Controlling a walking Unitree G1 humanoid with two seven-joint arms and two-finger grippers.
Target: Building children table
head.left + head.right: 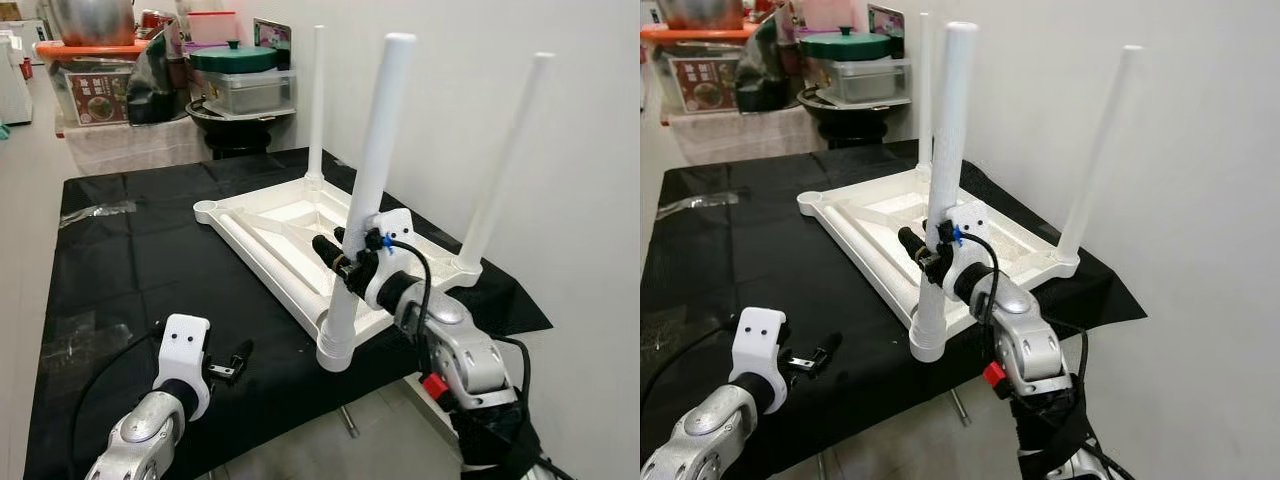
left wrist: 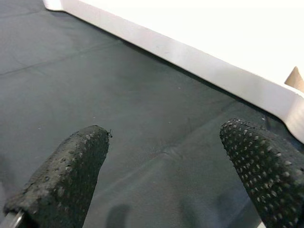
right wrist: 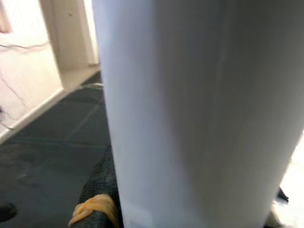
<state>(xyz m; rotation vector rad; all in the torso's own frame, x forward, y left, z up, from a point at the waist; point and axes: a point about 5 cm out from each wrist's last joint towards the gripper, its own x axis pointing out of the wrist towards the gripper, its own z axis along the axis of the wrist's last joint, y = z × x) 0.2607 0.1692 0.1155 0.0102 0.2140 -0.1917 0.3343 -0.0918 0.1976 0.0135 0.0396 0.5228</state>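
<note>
A white children's table top (image 1: pixel 262 232) lies upside down on a black cloth (image 1: pixel 120 270). Three white legs stand up from its corners: a near leg (image 1: pixel 378 130), a far leg (image 1: pixel 317 100) and a leg by the wall (image 1: pixel 505 160). The far-left corner socket (image 1: pixel 207 209) holds no leg. My right gripper (image 1: pixel 340 255) is shut on the near leg low down, and that leg (image 3: pixel 190 114) looms close in the right wrist view. My left gripper (image 1: pixel 232 362) hovers open over the cloth near the front edge, its fingertips (image 2: pixel 61 175) apart and pointing at the top's long side (image 2: pixel 190 52).
A white wall (image 1: pixel 570 90) runs close along the right of the work table. Behind it stand a green-lidded pot (image 1: pixel 233 57), boxes and a black bag. The cloth ends at the front edge just before my arms, with floor (image 1: pixel 330 440) below.
</note>
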